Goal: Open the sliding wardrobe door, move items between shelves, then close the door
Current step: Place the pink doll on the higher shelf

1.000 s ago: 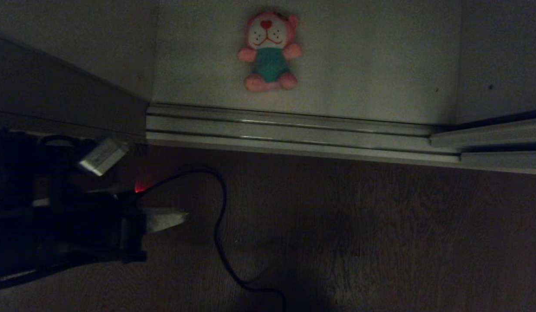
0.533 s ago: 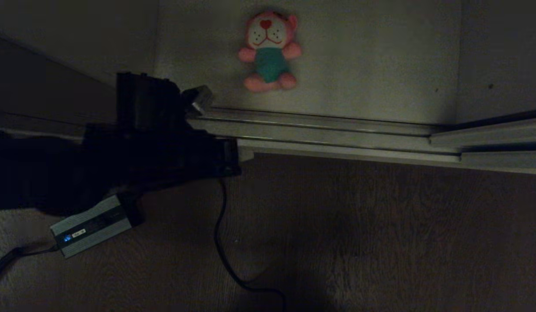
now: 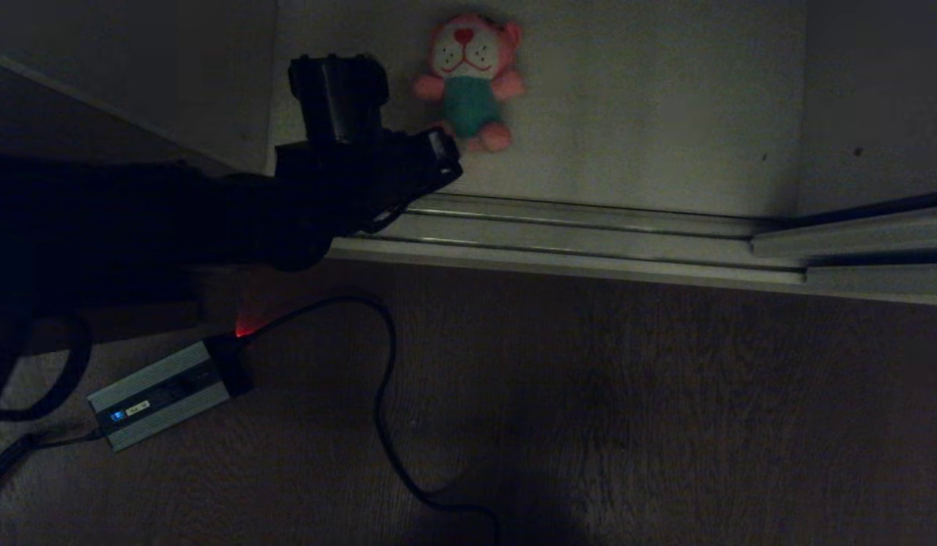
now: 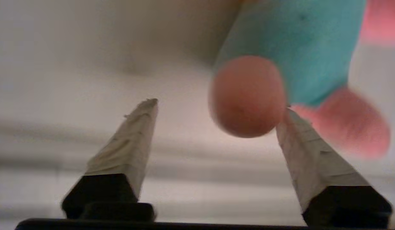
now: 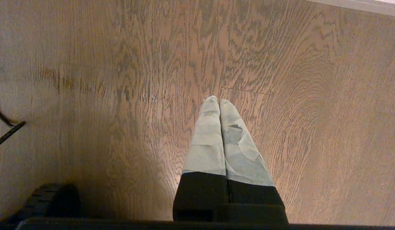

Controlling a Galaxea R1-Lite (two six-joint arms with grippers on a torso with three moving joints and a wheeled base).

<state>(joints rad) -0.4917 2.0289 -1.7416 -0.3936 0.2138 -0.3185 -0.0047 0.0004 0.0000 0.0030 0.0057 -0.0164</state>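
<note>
Picking-up step: the pink toy [image 3: 469,80] lies on the bottom shelf [image 3: 650,114]; the left claw [image 4: 216,105], fingers spread, is at its feet. Next, close on its body. The right claw [image 5: 219,101] hangs closed.

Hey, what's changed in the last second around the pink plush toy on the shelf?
The left hand swung up from the floor side, crossed the floor track and now sits open at the pink plush toy's feet, not gripping it. The toy looks slightly nudged. The shelf, the power adapter and the shut right hand stayed put.
</note>
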